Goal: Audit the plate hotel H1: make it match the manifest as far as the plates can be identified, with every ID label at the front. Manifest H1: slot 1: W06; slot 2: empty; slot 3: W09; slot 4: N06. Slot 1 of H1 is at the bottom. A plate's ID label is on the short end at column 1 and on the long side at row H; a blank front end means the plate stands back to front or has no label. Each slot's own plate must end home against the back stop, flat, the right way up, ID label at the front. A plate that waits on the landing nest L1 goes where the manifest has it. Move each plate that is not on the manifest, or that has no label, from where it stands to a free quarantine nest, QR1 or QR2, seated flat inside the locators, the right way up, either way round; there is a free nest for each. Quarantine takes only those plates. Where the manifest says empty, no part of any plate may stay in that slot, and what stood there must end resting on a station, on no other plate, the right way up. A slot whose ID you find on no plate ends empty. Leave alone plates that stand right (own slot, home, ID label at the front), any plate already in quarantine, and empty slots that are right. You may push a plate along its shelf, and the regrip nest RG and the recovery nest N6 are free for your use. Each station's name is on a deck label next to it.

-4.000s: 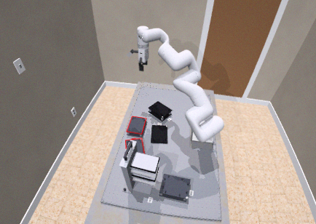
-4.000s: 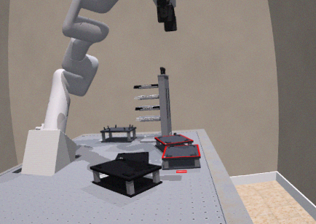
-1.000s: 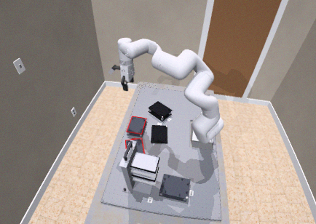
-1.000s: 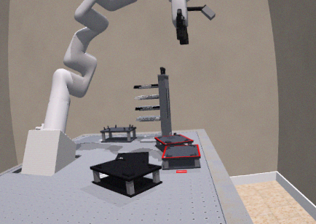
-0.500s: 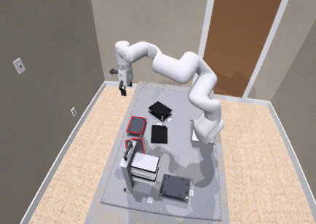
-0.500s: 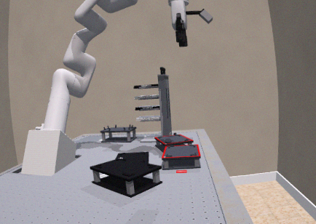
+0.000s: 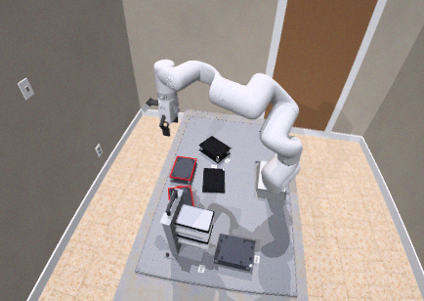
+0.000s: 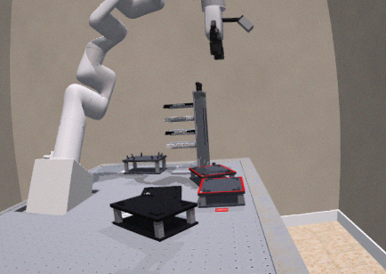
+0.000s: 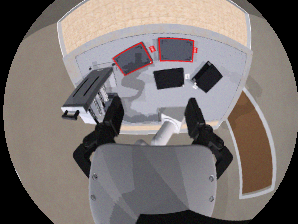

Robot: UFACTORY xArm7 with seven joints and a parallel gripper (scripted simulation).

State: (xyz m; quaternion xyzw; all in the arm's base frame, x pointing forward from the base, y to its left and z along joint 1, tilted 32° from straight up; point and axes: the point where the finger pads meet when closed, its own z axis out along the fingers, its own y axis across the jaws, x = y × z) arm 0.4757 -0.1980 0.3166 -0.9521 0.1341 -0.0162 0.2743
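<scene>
We hang our pincer [image 8: 216, 46] wide open and empty, high above the tabletop [image 8: 249, 246], surveying; plate hotel H1 [image 8: 201, 122] stands far below. Next we must descend toward its front.

We see a bare lab-automation room: a grey perforated desk [image 7: 274, 217] carrying a tall grey plate-hotel rack [image 8: 202, 117] and red-rimmed nests [image 8: 221, 185], with beige walls, a brown door [image 7: 322, 46] and tan tiled floor [image 7: 352, 217].
</scene>
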